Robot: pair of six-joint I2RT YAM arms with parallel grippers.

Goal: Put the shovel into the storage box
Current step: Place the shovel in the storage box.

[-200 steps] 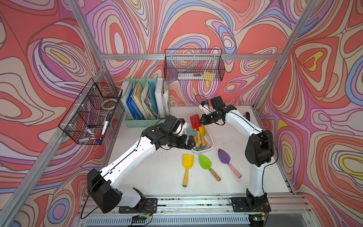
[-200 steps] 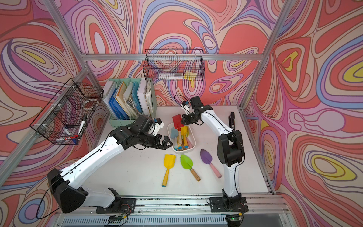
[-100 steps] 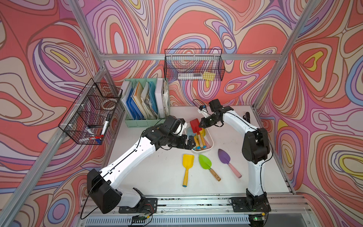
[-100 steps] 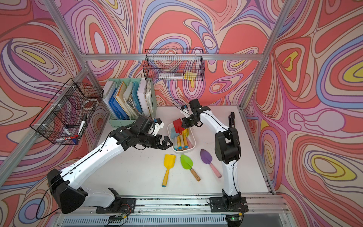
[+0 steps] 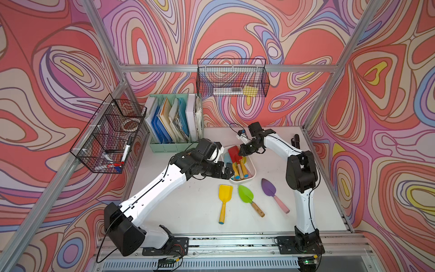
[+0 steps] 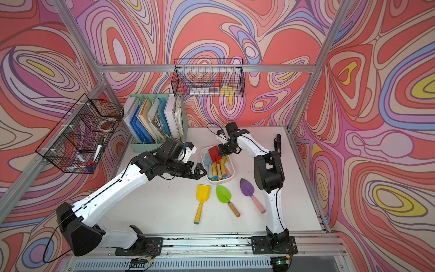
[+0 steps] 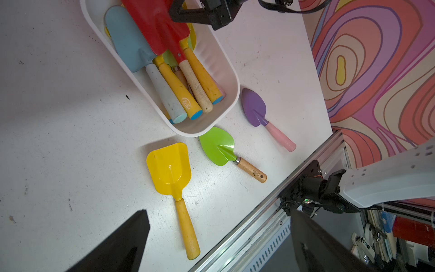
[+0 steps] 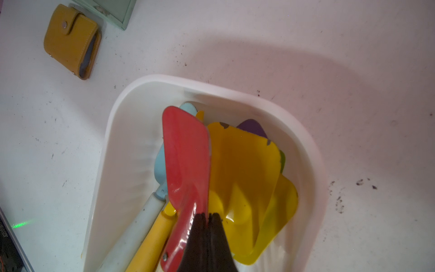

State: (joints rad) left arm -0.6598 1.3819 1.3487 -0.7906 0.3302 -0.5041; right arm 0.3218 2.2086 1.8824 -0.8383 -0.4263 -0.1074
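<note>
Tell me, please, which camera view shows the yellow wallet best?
The right wrist view: the wallet lies in full sight on the table beside the green organizer. Neither top view nor the left wrist view shows it.

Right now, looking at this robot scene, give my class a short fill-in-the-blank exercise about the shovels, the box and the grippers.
1. The right gripper is shut on the blade of the ____ shovel over the storage box.
2. The number of shovels lying on the table outside the box is ____.
3. Of those, the purple shovel has a handle coloured ____.
4. The left gripper has its jaws ____ and holds nothing.

Missing words: red; three; pink; open
</note>
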